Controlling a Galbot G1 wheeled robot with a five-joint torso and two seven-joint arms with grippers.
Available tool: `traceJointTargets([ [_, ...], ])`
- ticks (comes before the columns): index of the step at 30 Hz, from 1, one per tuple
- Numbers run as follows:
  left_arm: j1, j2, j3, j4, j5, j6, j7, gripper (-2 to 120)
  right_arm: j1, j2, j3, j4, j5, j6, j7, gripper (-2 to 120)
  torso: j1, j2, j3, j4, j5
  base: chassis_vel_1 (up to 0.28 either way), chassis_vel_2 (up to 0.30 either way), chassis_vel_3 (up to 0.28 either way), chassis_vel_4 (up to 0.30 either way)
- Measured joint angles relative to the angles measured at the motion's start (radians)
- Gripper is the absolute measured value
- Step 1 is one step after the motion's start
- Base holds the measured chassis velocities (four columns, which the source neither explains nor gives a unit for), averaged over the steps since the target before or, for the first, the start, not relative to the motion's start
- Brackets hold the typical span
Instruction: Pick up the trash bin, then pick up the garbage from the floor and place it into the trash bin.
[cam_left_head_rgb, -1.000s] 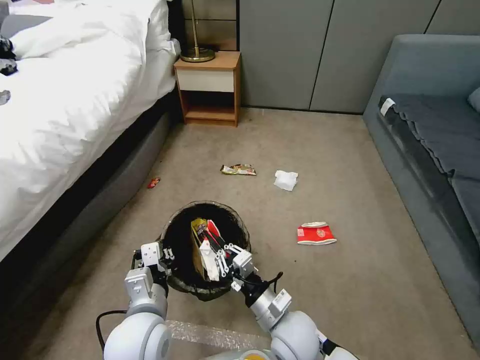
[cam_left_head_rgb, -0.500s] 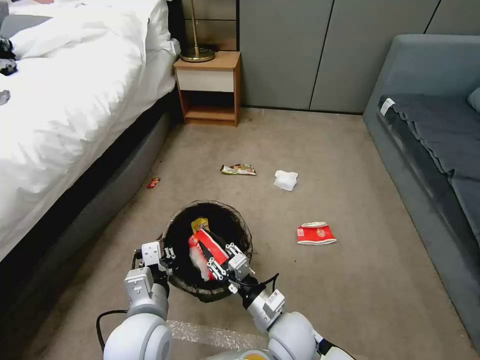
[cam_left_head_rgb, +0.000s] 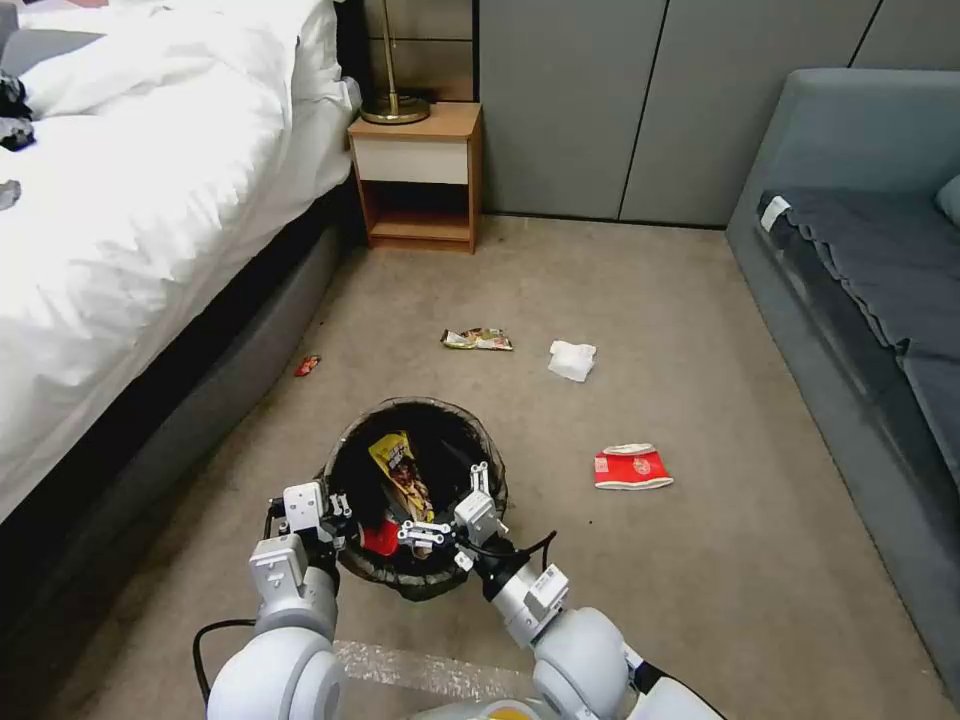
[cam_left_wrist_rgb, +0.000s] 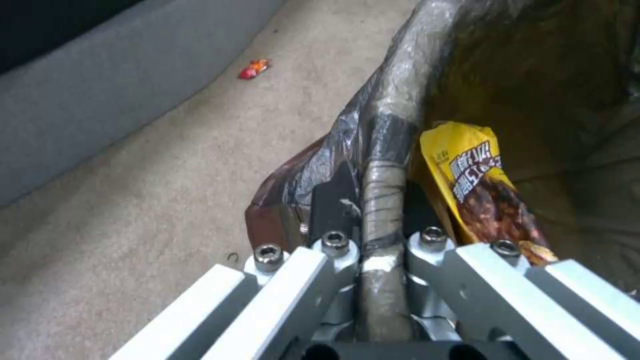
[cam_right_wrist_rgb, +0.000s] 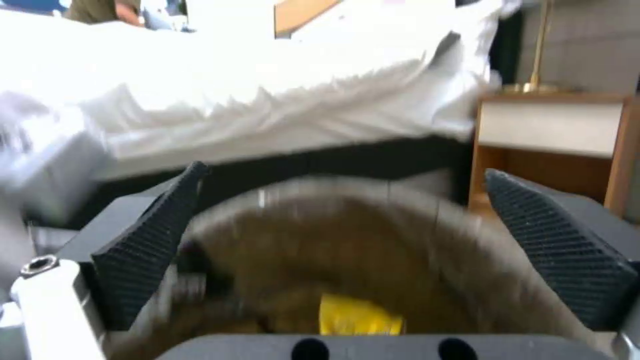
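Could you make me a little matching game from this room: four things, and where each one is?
Things:
1. yellow snack wrapper
2. white tissue wad
3. left gripper
4. lamp

Places:
A. on the nightstand
B. inside the trash bin
C. clamped on the bin's rim
D. on the carpet, near the sofa side

Pairs: 1-B, 2-D, 3-C, 4-A
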Motion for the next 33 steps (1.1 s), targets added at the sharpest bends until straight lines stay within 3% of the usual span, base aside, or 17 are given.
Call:
traceJointTargets([
  [7, -0.013, 0.003, -0.008, 0.032, 0.000, 0.001, 0.000, 0, -0.032, 0.003, 0.057, 0.185, -0.034, 0.000, 0.021, 100, 0.000, 0.000, 0.000, 0.0000, 0.0000, 0.000, 0.000, 0.000, 0.000],
  [10, -0.020, 0.005, -0.013, 0.051, 0.000, 0.002, 0.000, 0, -0.088, 0.010, 0.117, 0.309, -0.063, -0.016, 0.052, 100, 0.000, 0.000, 0.000, 0.0000, 0.0000, 0.000, 0.000, 0.000, 0.000],
  [14, -0.025, 0.007, -0.020, 0.058, 0.001, 0.002, 0.000, 0, -0.173, 0.028, 0.197, 0.384, -0.128, -0.019, 0.091, 100, 0.000, 0.000, 0.000, -0.0001, 0.0000, 0.000, 0.000, 0.000, 0.000],
  [22, -0.022, 0.003, -0.037, 0.060, 0.000, -0.003, 0.000, 0, -0.380, 0.081, 0.313, 0.392, -0.213, 0.006, 0.163, 100, 0.000, 0.000, 0.000, -0.0003, -0.0001, 0.000, 0.000, 0.000, 0.000],
  [25, -0.025, -0.005, -0.037, 0.053, -0.003, -0.004, 0.001, 0, -0.469, 0.098, 0.355, 0.348, -0.245, 0.059, 0.187, 100, 0.000, 0.000, 0.000, -0.0001, 0.0000, 0.000, 0.000, 0.000, 0.000],
  [33, -0.015, -0.005, -0.038, 0.040, -0.003, -0.008, 0.001, 0, -0.492, 0.109, 0.376, 0.310, -0.252, 0.089, 0.205, 100, 0.000, 0.000, 0.000, 0.0000, 0.0001, 0.000, 0.000, 0.000, 0.000],
])
